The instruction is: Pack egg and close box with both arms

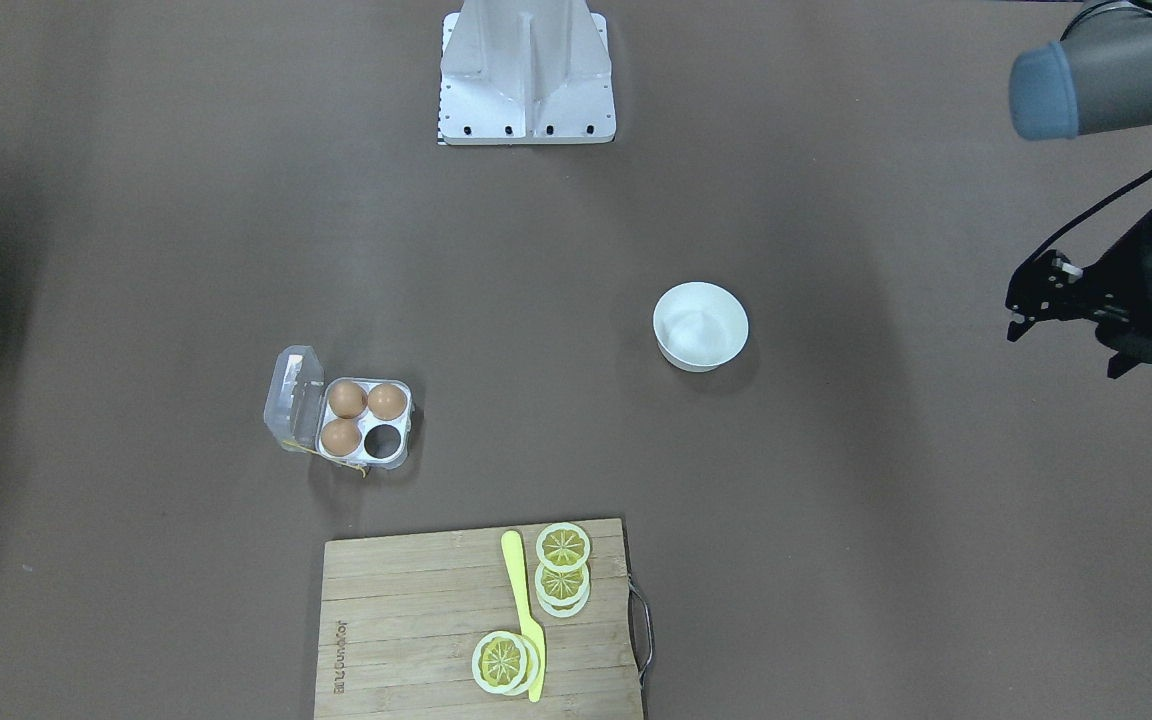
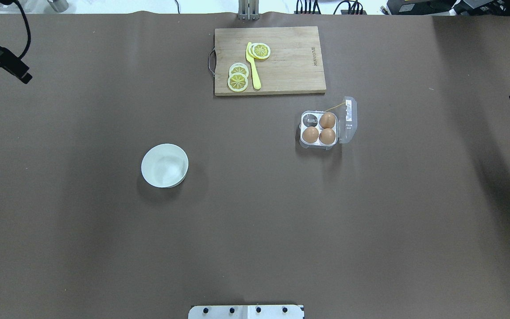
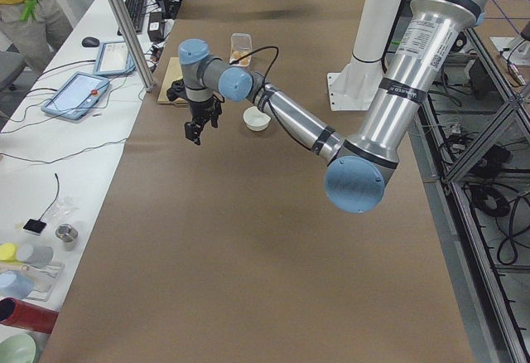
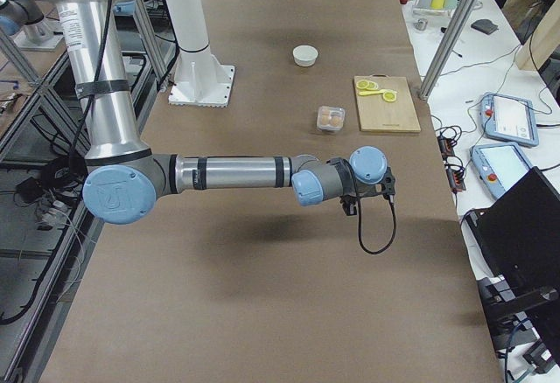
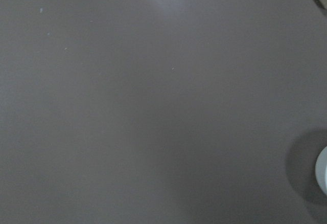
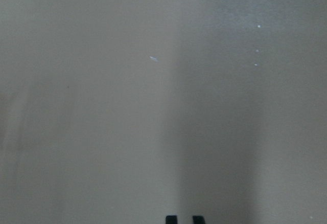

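The box lies on the robot's right side of the table, its lid thrown open. Three brown eggs sit in it and one cup is bare. I see no loose egg, and the bowl looks empty, so I cannot tell which egg is meant. Both arms hang well away. The right gripper shows fingertips close together with a sliver between; the left gripper is wide open. My worry is that the light box skids when the lid is pushed, unless the other arm steadies it.
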`<control>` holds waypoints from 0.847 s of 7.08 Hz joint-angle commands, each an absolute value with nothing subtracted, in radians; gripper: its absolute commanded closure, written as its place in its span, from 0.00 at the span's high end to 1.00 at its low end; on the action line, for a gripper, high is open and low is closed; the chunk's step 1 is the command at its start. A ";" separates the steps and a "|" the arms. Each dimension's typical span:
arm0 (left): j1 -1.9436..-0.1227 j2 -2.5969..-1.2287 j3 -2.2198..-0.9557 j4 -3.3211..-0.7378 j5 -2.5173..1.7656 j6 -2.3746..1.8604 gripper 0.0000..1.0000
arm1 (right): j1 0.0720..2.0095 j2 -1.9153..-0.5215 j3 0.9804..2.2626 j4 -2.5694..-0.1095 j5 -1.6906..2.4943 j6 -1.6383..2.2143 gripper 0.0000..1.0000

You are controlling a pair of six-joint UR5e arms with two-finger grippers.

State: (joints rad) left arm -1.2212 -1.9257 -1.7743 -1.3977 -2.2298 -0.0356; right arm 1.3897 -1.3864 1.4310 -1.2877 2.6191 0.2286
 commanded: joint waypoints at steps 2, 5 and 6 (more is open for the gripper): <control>-1.299 -1.826 -1.767 -1.414 -2.230 -0.021 0.97 | 1.312 -1.333 1.428 -1.285 2.736 0.255 0.00; -1.357 -1.801 -1.730 -1.413 -2.290 0.086 0.97 | 1.249 -1.292 1.407 -1.285 2.856 0.255 0.00; -1.371 -1.798 -1.712 -1.414 -2.289 0.113 0.97 | 1.230 -1.251 1.372 -1.285 2.893 0.255 0.00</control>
State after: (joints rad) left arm -1.3509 -1.8020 -1.7330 -1.4129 -2.2794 0.0791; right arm 1.2560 -1.2928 1.4057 -1.2855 2.8412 0.2546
